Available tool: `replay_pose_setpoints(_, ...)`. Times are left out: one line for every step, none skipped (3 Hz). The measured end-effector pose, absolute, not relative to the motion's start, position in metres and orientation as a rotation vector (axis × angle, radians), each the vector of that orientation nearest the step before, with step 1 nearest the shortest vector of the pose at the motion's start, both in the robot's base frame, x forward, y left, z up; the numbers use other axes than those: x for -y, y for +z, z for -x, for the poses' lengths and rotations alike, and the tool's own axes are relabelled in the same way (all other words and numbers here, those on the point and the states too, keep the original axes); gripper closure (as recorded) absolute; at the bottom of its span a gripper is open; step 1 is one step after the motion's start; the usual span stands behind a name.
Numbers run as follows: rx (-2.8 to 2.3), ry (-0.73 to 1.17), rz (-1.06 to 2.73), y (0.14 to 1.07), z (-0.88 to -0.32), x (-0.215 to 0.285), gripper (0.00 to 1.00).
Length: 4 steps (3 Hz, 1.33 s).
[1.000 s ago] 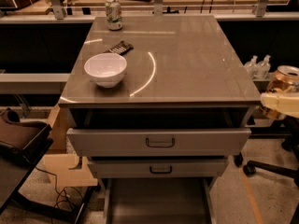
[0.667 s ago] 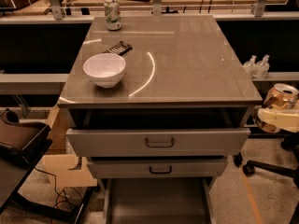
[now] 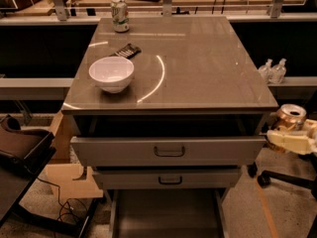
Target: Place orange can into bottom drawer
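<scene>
My gripper is at the right edge of the camera view, beside the cabinet's right side at the height of the top drawer. Its cream fingers are shut on the orange can, which stands upright with its silver top showing. The bottom drawer is pulled out at the bottom centre, a wide shallow grey tray with nothing showing on its floor. The can is to the right of that drawer and well above it.
The cabinet top carries a white bowl, a dark flat object and a green-and-white can. The top drawer and middle drawer stick out slightly. A chair base is at the right, and a dark seat at the left.
My gripper has moved down and slightly left with the orange can in it, closer to the cabinet's right side. Nothing on the cabinet has moved.
</scene>
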<state>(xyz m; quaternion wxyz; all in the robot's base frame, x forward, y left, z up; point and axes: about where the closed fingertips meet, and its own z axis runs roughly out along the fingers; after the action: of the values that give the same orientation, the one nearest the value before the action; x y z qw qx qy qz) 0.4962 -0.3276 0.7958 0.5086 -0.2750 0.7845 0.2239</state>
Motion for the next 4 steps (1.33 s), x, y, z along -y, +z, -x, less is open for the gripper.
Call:
replay_pose_setpoints(-1.965, 0.497, 0.702, 0.739, -0.459, 0.345, 1.00)
replay_pose_setpoints(-2.011, 0.507, 0.752, 0.686, -0.422, 0.362, 1.00)
replay_pose_setpoints(-2.015, 0.557, 0.795, 0.641, -0.399, 0.373, 1.00)
replay_pose_setpoints(-2.020, 0.588, 0.848, 0.601, -0.380, 0.372, 1.00)
